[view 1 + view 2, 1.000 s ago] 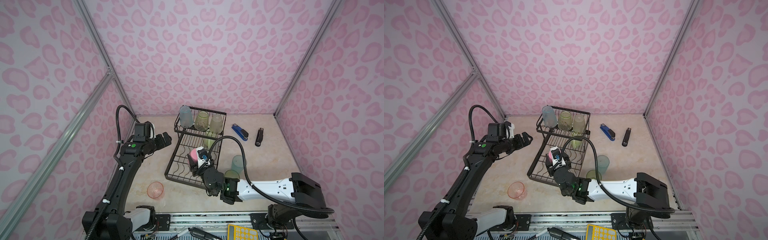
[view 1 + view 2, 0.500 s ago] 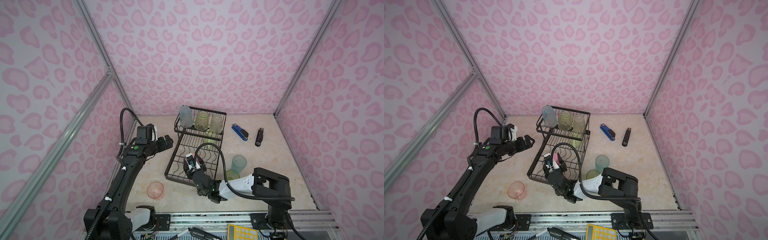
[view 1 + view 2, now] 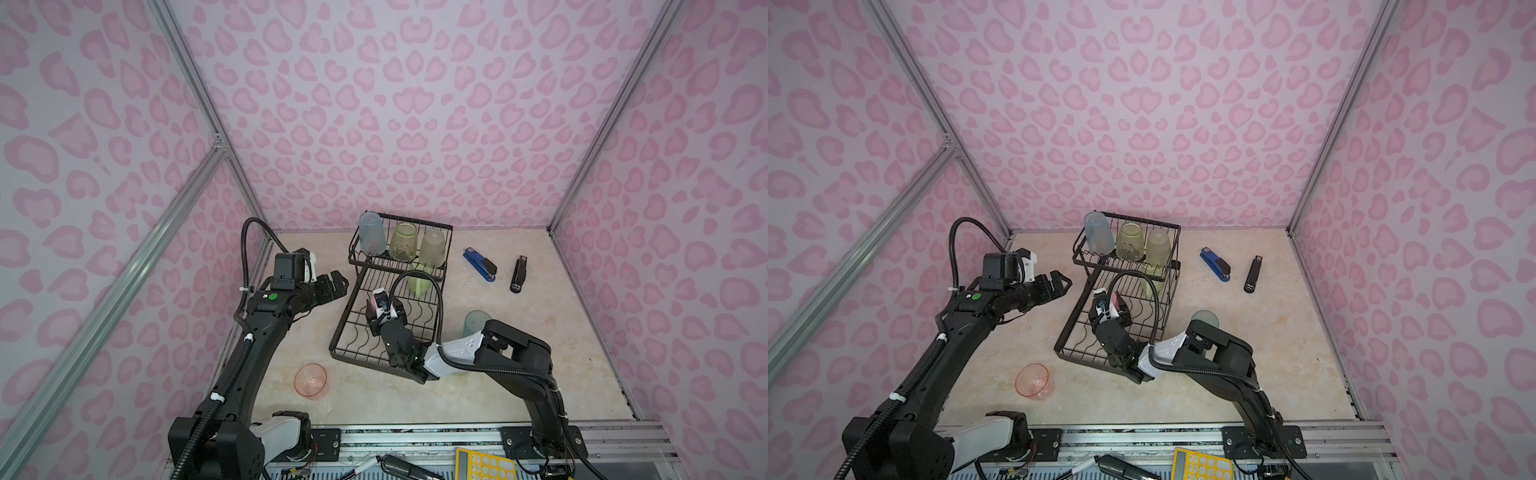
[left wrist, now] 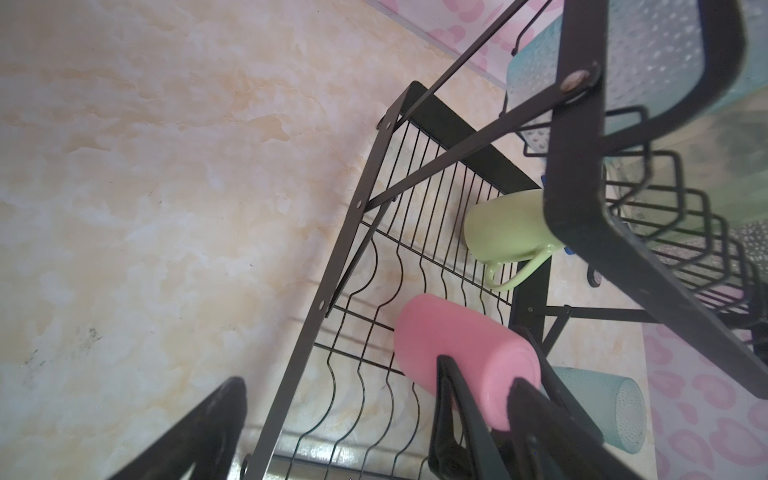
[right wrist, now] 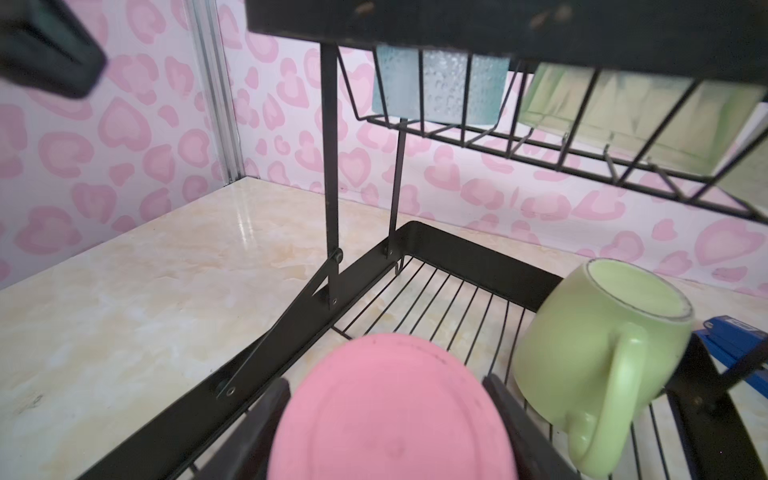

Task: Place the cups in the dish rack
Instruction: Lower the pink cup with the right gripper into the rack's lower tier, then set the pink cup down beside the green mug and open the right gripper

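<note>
**Pink cup clamped over the lower tray**

My right claw (image 3: 380, 309) is clamped on the solid pink cup (image 4: 461, 353), one finger on each side of it. The cup is held upside down over the wavy wires, mid-tray in the dish rack (image 4: 355, 216) at the centre of both top views. I cannot tell whether it touches the wires.

Bare wires run from the cup down-frame to the tray's near rim. Up-frame, the green mug (image 5: 590, 357) leans in the tray's right corner, under the raised basket (image 4: 577, 145). That basket holds a blue cup (image 3: 372, 235), a green cup (image 3: 402, 243) and a beige cup (image 3: 432, 249).

My left claw (image 3: 338, 284) hangs with its fingers wide apart, just outside the tray's left rim.

On the table (image 3: 395, 399), a teal cup (image 3: 473, 324) stands right of the rack beside my right arm. A clear pink cup (image 3: 311, 380) lies lower left. A blue stapler (image 3: 480, 264) and a black stapler (image 3: 518, 274) lie upper right.
</note>
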Tool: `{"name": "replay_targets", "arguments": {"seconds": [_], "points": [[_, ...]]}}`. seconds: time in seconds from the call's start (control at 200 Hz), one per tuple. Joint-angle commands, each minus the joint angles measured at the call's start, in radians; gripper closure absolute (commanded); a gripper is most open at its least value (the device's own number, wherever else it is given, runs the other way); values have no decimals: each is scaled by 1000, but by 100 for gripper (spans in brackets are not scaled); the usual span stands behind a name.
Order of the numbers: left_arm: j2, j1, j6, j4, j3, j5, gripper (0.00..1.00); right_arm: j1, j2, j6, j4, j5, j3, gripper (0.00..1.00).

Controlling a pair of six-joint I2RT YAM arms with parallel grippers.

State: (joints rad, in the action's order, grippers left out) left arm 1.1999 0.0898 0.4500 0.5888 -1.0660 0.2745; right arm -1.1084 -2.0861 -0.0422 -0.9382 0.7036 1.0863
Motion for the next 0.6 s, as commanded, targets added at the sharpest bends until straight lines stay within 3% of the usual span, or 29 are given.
{"name": "replay_targets", "arguments": {"seconds": [0.0, 0.595], "points": [[-7, -1, 5, -30, 7, 17, 0, 14, -38, -9, -45, -16, 35, 38], [-14, -2, 21, -50, 22, 52, 1, 103, -181, -7, -14, -51, 229, 39]]}}
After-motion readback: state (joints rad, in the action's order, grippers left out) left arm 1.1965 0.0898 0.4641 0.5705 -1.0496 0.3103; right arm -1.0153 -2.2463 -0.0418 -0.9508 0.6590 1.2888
